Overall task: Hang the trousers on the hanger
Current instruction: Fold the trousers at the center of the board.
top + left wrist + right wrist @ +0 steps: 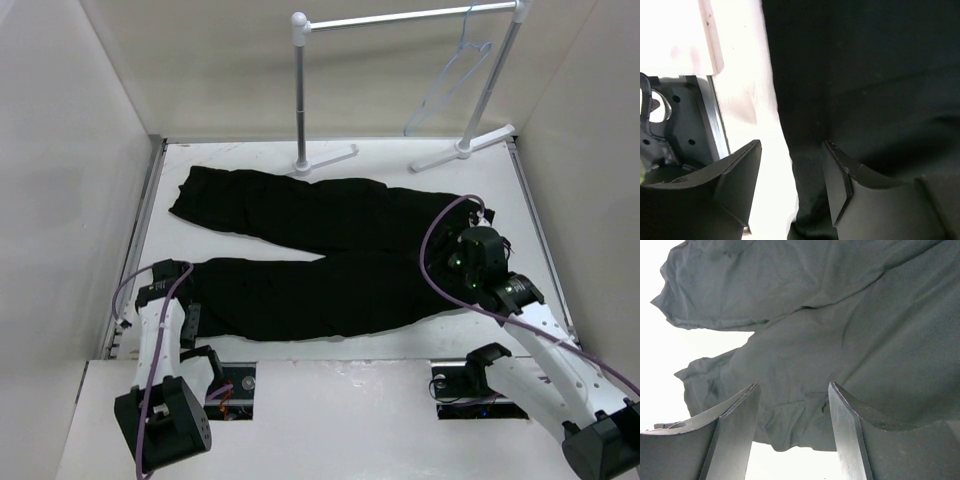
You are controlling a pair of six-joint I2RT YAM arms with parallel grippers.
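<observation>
White walled table (240,160) bears spread black trousers (330,215).

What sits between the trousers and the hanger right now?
Top view: only bare table and the rail stand's foot separate the trousers from the hanger hung up behind.

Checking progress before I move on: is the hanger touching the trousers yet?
Apart. The top external view shows the hanger hanging from the rail, while the trousers lie flat on the table, with bare tabletop between them.
</observation>
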